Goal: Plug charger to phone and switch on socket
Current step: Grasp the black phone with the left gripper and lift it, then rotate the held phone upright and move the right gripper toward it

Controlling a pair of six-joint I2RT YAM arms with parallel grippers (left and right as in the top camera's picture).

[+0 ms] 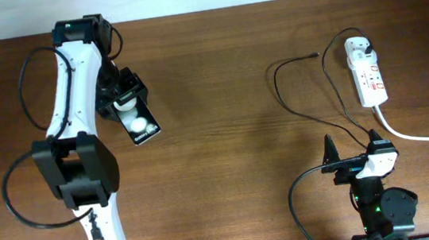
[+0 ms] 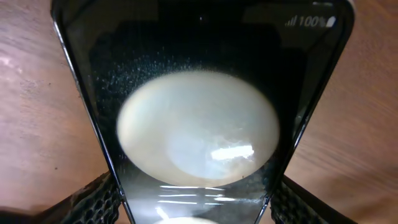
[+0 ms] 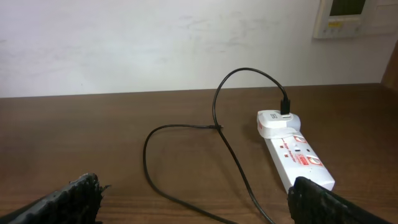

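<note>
The black phone (image 1: 141,124) with two white round spots is at the left of the overhead view, held by its long sides in my left gripper (image 1: 123,102). In the left wrist view the phone (image 2: 199,43) fills the frame between the two fingers of the left gripper (image 2: 196,202). The white socket strip (image 1: 367,72) lies at the far right. The charger's black plug (image 3: 285,111) sits in the strip's (image 3: 297,155) far end. Its thin cable (image 1: 297,110) loops left and runs toward my right gripper (image 1: 353,147), which is open and empty. The cable's tip is hidden.
The strip's thick white cord (image 1: 416,135) runs off the right edge. The wooden table (image 1: 226,159) ends at a white wall (image 3: 155,43) at the back. The left arm's own black cable (image 1: 16,206) loops at the far left.
</note>
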